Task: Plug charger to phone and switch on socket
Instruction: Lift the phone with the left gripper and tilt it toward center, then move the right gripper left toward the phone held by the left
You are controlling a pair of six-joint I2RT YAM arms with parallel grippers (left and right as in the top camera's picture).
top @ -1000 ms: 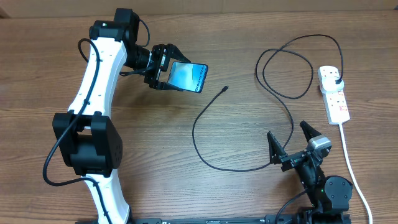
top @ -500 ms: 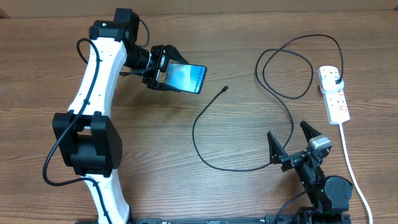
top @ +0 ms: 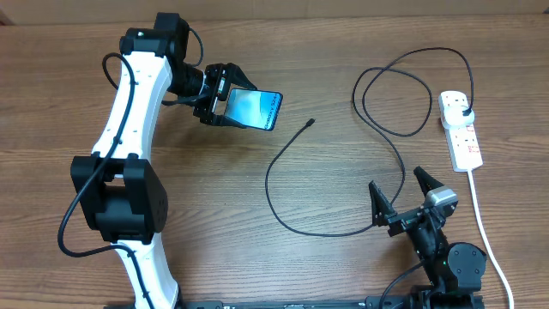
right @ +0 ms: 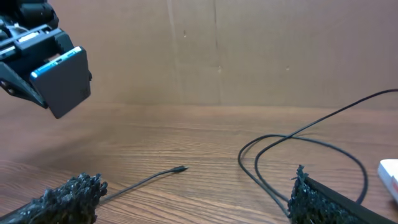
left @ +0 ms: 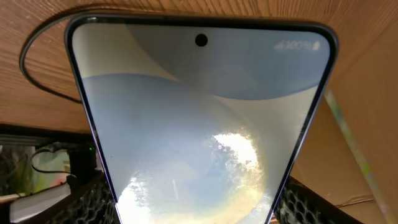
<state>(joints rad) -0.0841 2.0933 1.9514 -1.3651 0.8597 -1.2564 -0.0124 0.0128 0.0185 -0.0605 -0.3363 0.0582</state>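
The phone (top: 254, 107) hangs above the table at the back left, screen lit, with my left gripper (top: 221, 96) shut on its sides. In the left wrist view the phone (left: 199, 112) fills the frame, its edges pressed between the black pads (left: 87, 202). The charger (top: 268, 180) lies in loops across the table; its connector tip (top: 310, 123) rests free to the right of the phone, and its black plug (top: 463, 107) sits in the white socket (top: 463, 142) at the right edge. My right gripper (top: 395, 180) stands open near the front, empty, with the cable running beside it.
A thick white cord (top: 485, 223) runs from the socket toward the front right. A cardboard wall (right: 217, 50) closes the back of the table. The connector tip (right: 179, 168) lies ahead of the right fingers (right: 68, 196).
My left gripper has drifted slightly left with the phone still in it. The right arm and the cable have not moved.
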